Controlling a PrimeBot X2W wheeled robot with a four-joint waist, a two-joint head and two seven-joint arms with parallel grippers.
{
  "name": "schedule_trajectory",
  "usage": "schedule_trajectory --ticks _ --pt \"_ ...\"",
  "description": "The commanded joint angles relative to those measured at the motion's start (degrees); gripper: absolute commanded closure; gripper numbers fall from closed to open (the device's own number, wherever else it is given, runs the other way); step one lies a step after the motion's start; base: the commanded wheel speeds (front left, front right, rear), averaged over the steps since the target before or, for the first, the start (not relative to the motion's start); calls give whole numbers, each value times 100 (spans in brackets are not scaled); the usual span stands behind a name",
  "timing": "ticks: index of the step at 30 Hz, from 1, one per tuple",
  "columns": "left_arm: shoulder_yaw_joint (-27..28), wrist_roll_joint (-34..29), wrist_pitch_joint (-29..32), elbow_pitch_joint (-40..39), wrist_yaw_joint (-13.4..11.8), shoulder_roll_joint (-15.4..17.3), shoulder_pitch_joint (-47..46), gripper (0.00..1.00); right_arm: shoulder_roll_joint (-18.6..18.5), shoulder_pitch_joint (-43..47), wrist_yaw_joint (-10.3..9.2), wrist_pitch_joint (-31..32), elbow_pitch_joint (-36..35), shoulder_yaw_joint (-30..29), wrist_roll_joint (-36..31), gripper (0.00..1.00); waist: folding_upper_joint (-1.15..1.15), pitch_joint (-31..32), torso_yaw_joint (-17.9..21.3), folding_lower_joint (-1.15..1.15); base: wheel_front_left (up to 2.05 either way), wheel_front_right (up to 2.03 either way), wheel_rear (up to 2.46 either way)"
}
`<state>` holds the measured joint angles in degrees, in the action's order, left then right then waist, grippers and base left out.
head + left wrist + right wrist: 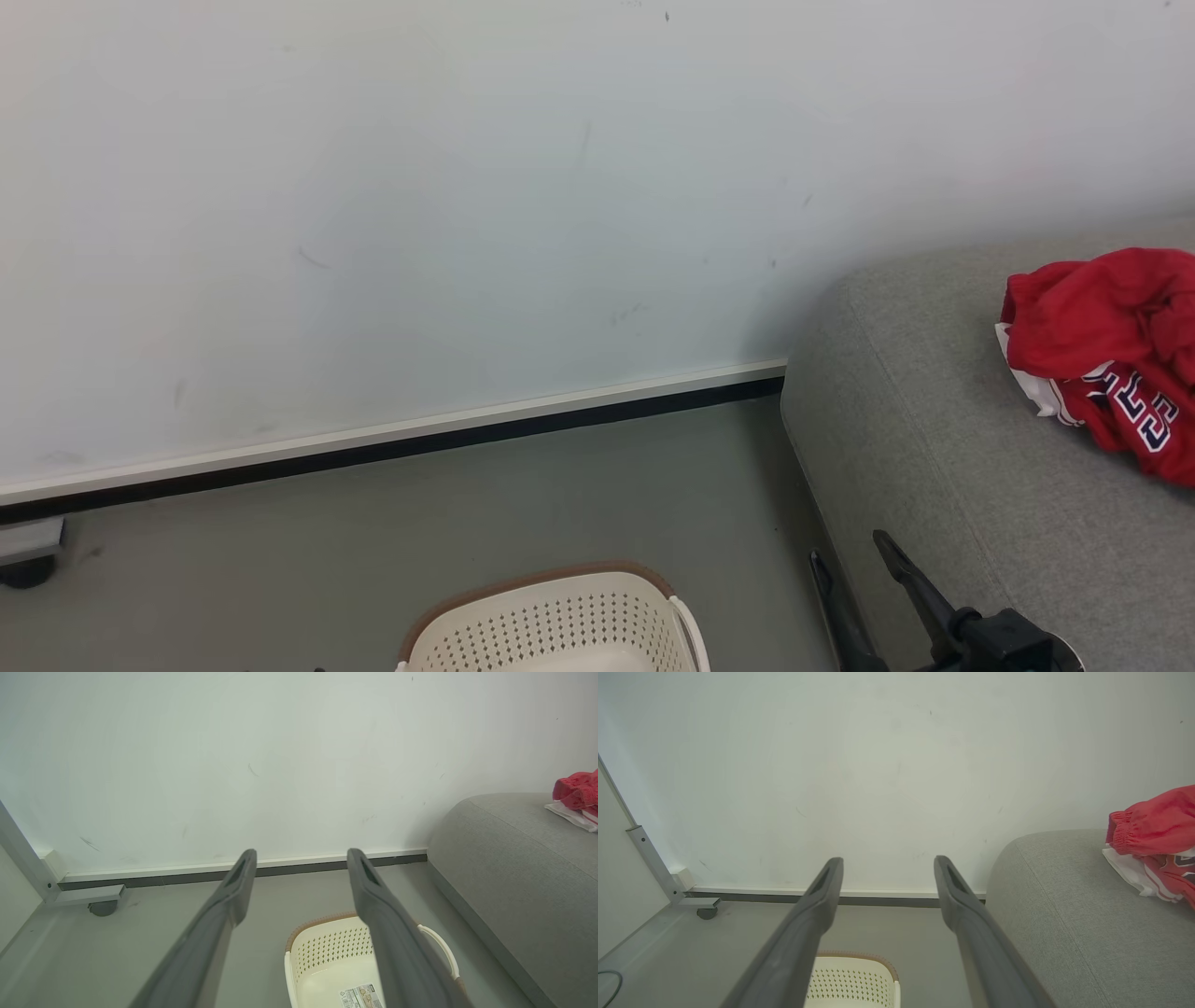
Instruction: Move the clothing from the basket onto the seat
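The red clothing with white trim and navy-and-white lettering lies bunched on the grey seat at the right; it also shows as the clothing and the clothing at the wrist views' right edges. The cream basket with a brown rim stands on the floor at the bottom centre; the basket shows a bare base with a sticker label. My right gripper is open beside the seat's near corner. In their own views my left gripper and right gripper stand open and hold nothing, above the basket.
A white wall with a pale skirting and dark strip runs behind the grey floor. A grey metal frame foot with a caster stands at the left by the wall. A dark cable lies on the floor at the far left.
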<state>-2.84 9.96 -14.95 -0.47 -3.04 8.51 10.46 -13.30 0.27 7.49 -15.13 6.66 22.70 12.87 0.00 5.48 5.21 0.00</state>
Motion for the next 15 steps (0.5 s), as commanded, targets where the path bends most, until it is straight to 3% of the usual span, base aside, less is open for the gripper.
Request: schedule_trajectory --ticks 1,10,11,15 --pt "22 -98 -26 22 36 -31 -6 0 -27 27 1 -10 17 6 21 0 0 11 -7 0 0 0 0" --pt "65 -174 -26 35 197 -107 -37 0 -46 40 1 -10 9 49 41 0 0 57 38 0 0 0 0" --pt "40 -156 2 50 199 -113 -6 100 -6 21 0 0 27 39 21 100 0 54 34 0 0 0 0" --pt "22 -62 48 246 207 -189 -7 100 24 150 0 22 185 37 110 100 0 51 30 0 0 0 0"
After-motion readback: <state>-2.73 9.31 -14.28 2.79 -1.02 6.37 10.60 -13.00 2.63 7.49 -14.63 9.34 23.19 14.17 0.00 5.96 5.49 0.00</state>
